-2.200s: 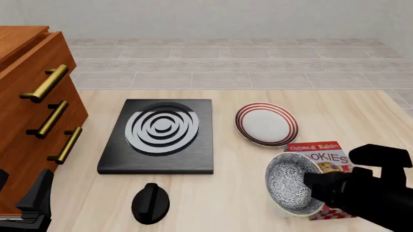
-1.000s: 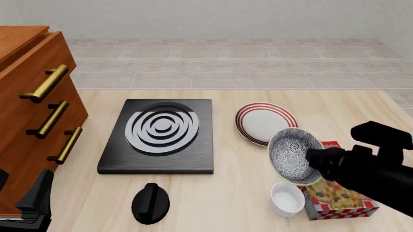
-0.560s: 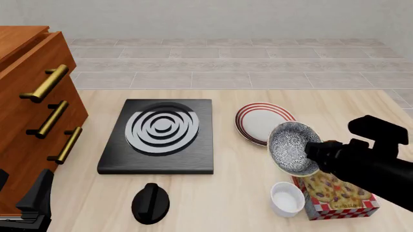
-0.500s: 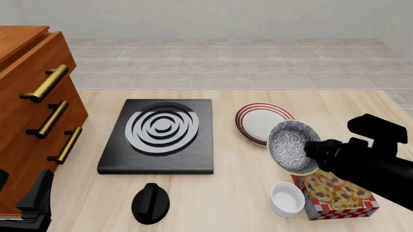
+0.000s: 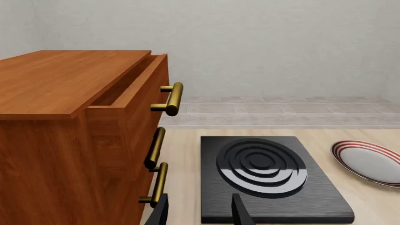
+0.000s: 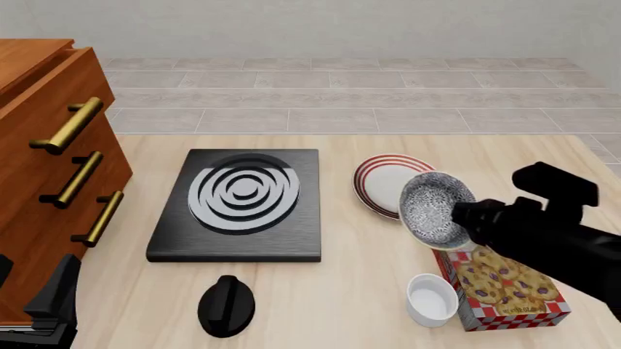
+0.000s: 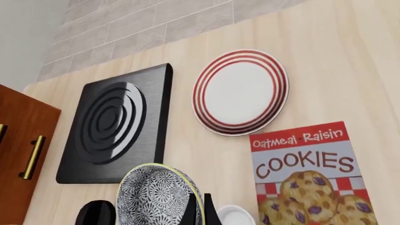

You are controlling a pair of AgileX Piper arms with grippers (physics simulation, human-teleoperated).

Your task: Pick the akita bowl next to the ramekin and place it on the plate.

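The akita bowl [image 6: 432, 209], speckled grey and white, hangs tilted on its side above the table with my right gripper [image 6: 464, 218] shut on its rim. In the front view it overlaps the near right edge of the red-ringed plate [image 6: 383, 182]. The right wrist view shows the bowl [image 7: 156, 197] pinched between the fingers of the right gripper [image 7: 196, 212], with the plate [image 7: 240, 91] ahead of it. The white ramekin [image 6: 432, 298] stands alone by the table's front edge. My left gripper [image 5: 200, 213] is open and holds nothing, low beside the cabinet.
A cookie box [image 6: 499, 287] lies flat right of the ramekin. A black burner slab [image 6: 238, 203] sits left of the plate, and a black knob [image 6: 226, 305] lies in front of it. A wooden drawer cabinet [image 6: 49, 160] with brass handles fills the left side.
The right gripper has carried the bowl up from beside the ramekin and away toward the plate, uncovering the ramekin and the cookie box. The left arm has not moved.
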